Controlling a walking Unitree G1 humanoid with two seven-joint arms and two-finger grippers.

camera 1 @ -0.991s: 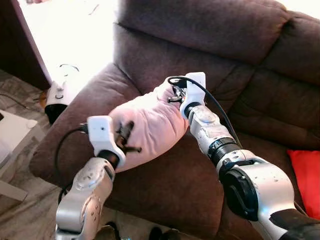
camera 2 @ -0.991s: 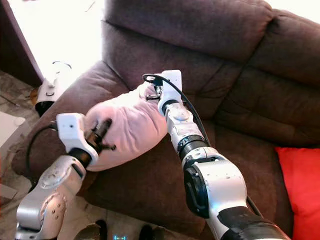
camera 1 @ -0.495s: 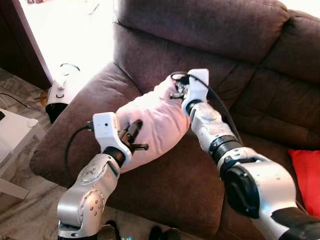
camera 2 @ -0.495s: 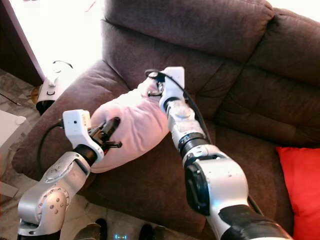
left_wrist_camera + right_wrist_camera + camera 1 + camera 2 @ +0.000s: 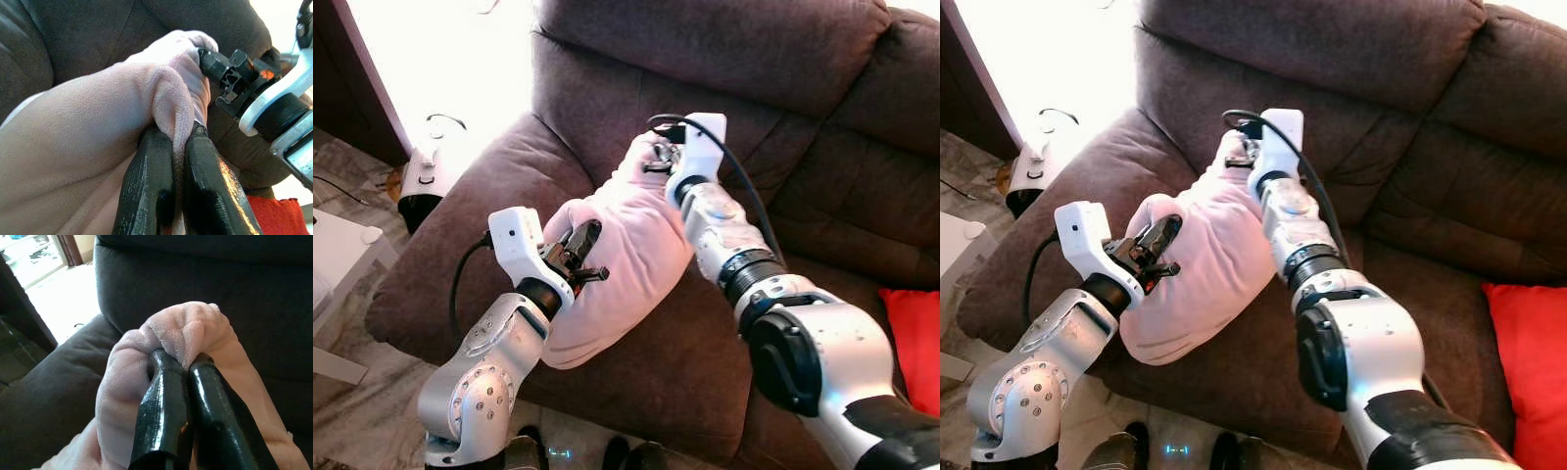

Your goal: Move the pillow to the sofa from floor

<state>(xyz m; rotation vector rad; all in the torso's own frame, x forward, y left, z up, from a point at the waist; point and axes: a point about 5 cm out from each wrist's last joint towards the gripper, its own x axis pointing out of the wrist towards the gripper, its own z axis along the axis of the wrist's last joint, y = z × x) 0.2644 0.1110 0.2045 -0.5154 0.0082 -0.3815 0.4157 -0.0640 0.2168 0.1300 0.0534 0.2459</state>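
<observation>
A soft pink pillow (image 5: 625, 255) hangs between my two arms above the seat of the brown sofa (image 5: 773, 59), beside its left armrest. My left gripper (image 5: 585, 240) is shut on the pillow's near left edge; the left wrist view has a fold of pink fabric (image 5: 168, 105) pinched between the black fingers (image 5: 149, 186). My right gripper (image 5: 658, 162) is shut on the pillow's far top corner, and the right wrist view shows the bunched fabric (image 5: 188, 328) squeezed between its fingers (image 5: 164, 406). The pillow's lower end sags toward the seat's front edge.
The sofa's wide left armrest (image 5: 450, 245) lies under my left arm. A red cushion (image 5: 913, 343) sits on the seat at the far right. On the floor to the left stand a white appliance (image 5: 423, 181) and a white table corner (image 5: 342, 255).
Both arms have carried the pillow further over the sofa seat, and it now hangs longer and more upright. My left gripper has risen and moved right; both stay shut on the fabric.
</observation>
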